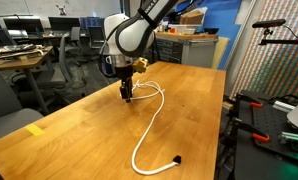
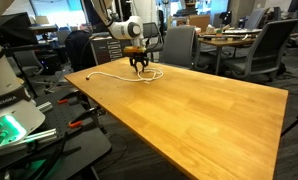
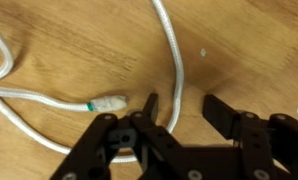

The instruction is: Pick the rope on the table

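Spanning both exterior views, the wooden table [image 1: 79, 140] carries the white rope [image 3: 177, 60], which lies in loose curves on its top. The gripper [image 3: 181, 103] hangs low over it, fingers [image 3: 217, 108] spread apart on either side of the cord, not clamped. The rope's taped end [image 3: 109, 103] lies just beside.

The table [image 1: 194, 105] is light wood with visible grain, smooth and a little glossy. The rope [image 3: 176, 55] looks like white, braided cord. The gripper [image 3: 180, 108] is matt black.
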Motion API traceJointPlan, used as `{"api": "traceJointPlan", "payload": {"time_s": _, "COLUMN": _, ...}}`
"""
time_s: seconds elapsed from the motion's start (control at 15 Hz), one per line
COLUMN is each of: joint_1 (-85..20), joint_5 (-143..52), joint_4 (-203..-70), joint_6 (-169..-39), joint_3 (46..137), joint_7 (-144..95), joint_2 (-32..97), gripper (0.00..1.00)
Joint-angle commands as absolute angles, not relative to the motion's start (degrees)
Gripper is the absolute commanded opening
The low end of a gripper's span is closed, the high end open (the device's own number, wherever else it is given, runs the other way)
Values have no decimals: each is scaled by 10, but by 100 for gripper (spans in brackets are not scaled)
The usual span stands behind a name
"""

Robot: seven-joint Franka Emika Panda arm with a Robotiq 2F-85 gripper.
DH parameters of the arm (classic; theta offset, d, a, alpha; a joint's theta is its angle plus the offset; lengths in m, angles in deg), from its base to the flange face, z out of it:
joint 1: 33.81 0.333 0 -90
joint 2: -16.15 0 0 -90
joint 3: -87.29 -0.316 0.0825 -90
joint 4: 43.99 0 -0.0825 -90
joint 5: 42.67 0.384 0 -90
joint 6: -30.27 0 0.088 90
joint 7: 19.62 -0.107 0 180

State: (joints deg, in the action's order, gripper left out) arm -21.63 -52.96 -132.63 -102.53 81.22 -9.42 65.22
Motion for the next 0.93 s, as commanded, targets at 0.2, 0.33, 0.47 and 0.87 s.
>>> {"api": "traceJointPlan", "payload": {"time_s": 0.2, "joint_1": -233, "joint_5": -521, "joint_4": -1305, "joint_6": -1054, "joint_3": 814, "joint_7": -108, "joint_2": 671, "gripper": 1}}
{"api": "traceJointPlan", "payload": {"time_s": 0.33, "joint_1": -245, "joint_5": -508, "joint_4": -1307, "joint_6": -1051, "joint_3": 812, "joint_7": -110, "joint_2": 665, "gripper": 2}}
{"api": "traceJointPlan", "payload": {"time_s": 0.47, "joint_1": -265, "joint_5": -485, "joint_4": -1311, "joint_6": -1049, "joint_3": 803, "joint_7": -107, "joint_2": 650, "gripper": 3}}
{"api": "traceJointPlan", "payload": {"time_s": 0.87, "joint_1": -341, "joint_5": -404, "joint_4": -1331, "joint_6": -1090, "joint_3": 807, "joint_7": -109, "joint_2": 560, "gripper": 3}}
